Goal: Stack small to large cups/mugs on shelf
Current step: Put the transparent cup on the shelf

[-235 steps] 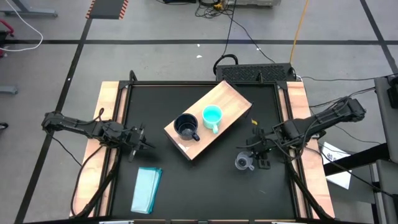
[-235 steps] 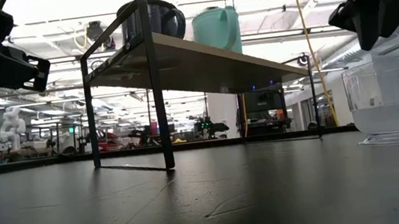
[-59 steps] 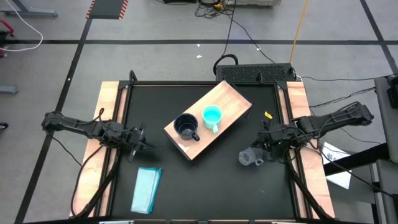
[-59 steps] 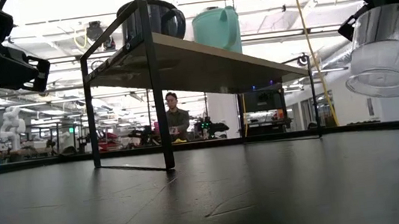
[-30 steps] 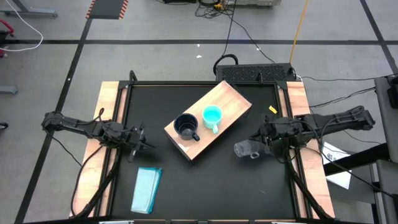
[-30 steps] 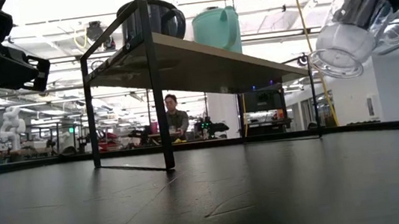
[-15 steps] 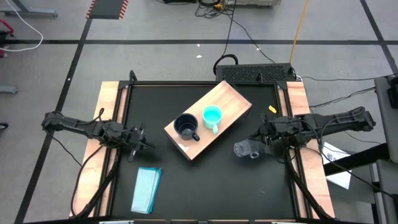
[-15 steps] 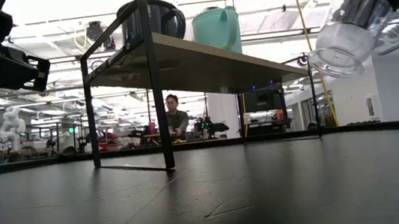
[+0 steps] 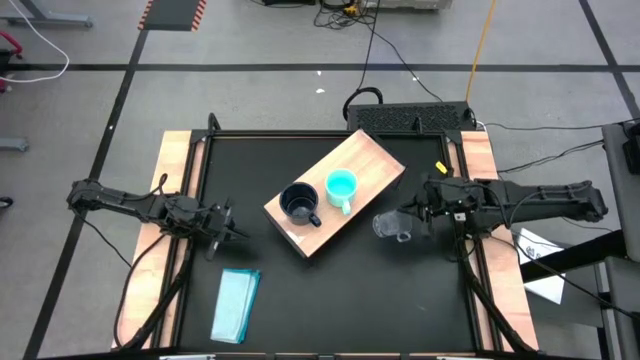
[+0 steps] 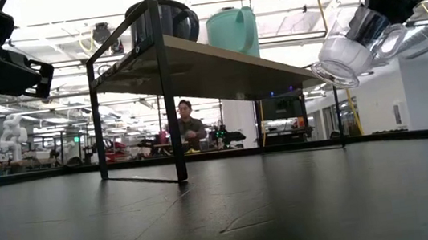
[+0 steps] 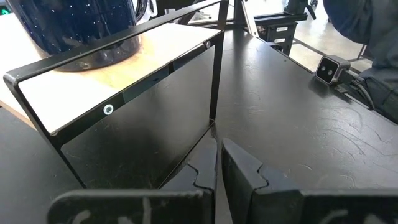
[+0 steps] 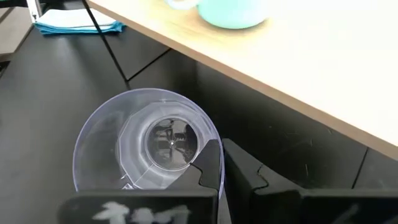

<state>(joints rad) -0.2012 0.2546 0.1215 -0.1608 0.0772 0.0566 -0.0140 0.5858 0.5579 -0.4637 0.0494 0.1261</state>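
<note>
Tilted in the air beside the shelf [image 9: 335, 192], the clear cup [image 9: 391, 227] is gripped by the right gripper [image 9: 418, 218], fingers clamped on it. The navy mug [image 9: 298, 205] and turquoise mug [image 9: 342, 188] are seated on the shelf. The left gripper [image 9: 228, 232] is held near the table's left side, fingers together.

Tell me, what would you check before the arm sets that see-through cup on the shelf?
1. Grip: right pincer holds the clear cup by its rim. Ok.
2. Height: cup hangs tilted beside the shelf, base near board level. Cannot tell if it clears.
3. Landing spot: bare board beyond the turquoise mug. Ok.
4. Order: navy mug, then turquoise, in a row. Ok.
5. Left pincer waits far off. Ok.
</note>
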